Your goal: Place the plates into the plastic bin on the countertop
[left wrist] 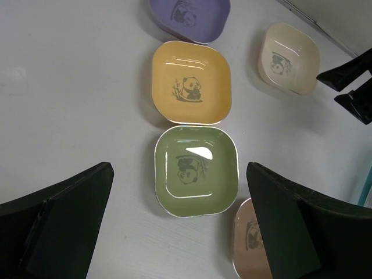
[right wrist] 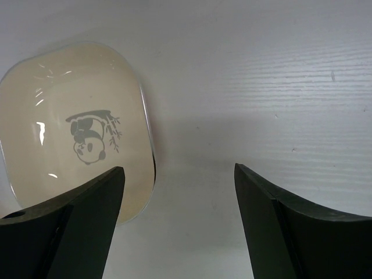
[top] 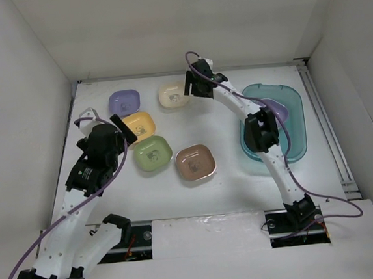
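Note:
Five plates lie on the white countertop [top: 230, 194]: purple [top: 124, 102], cream [top: 173, 95], yellow-orange [top: 139, 125], green [top: 152, 153] and brown [top: 196, 163]. Another purple plate [top: 275, 110] rests inside the teal plastic bin [top: 296, 144] at the right. My right gripper [right wrist: 179, 168] is open at the cream plate [right wrist: 75, 128], one finger over its right rim and the other over bare countertop. My left gripper [left wrist: 179, 168] hangs wide open above the green plate [left wrist: 196, 170], holding nothing. The yellow-orange plate [left wrist: 191, 82] lies just beyond it.
White walls enclose the countertop on the left, back and right. The right arm's forearm [top: 264, 132] crosses over the bin's left side. A rail [top: 325, 121] runs along the right edge. The brown plate [left wrist: 253, 241] shows partly behind my left gripper's right finger.

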`<state>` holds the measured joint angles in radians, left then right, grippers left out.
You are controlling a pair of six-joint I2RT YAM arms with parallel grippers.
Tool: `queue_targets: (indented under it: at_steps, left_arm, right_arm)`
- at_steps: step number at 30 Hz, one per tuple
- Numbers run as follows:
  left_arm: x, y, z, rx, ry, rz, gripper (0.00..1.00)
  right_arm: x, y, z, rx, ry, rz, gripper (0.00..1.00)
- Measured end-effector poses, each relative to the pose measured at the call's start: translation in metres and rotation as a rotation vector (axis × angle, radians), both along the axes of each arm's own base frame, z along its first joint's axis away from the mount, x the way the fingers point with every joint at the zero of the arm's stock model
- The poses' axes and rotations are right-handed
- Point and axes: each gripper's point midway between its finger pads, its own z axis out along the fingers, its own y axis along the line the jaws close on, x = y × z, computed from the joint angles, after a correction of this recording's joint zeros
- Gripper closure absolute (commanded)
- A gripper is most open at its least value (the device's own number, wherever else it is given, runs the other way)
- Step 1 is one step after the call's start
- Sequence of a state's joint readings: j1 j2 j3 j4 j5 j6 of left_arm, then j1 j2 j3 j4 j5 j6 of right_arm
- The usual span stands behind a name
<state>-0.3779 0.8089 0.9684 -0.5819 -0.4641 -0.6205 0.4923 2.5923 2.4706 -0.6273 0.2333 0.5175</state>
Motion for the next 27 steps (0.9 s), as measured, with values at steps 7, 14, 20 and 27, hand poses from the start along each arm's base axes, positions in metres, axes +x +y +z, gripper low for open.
queue_targets:
  at_steps: [7, 14, 20, 27]
  left_arm:
    - [-0.001, -0.003, 0.003, -0.006, -0.012, -0.023, 0.00]
    - [-0.002, -0.005, 0.006, -0.011, -0.021, -0.041, 0.00]
    - [-0.004, -0.006, 0.012, -0.019, -0.044, -0.053, 0.00]
    - [-0.005, -0.006, 0.012, -0.016, -0.045, -0.061, 0.00]
  right_arm:
    - [-0.003, 0.000, -0.028, -0.012, 0.052, -0.005, 0.35]
    - [-0.004, 0.004, -0.044, -0.003, 0.083, 0.005, 0.76]
    - [-0.017, 0.008, -0.044, 0.054, 0.106, 0.030, 1.00]
    - [-0.074, -0.014, -0.013, 0.122, 0.135, 0.055, 1.00]
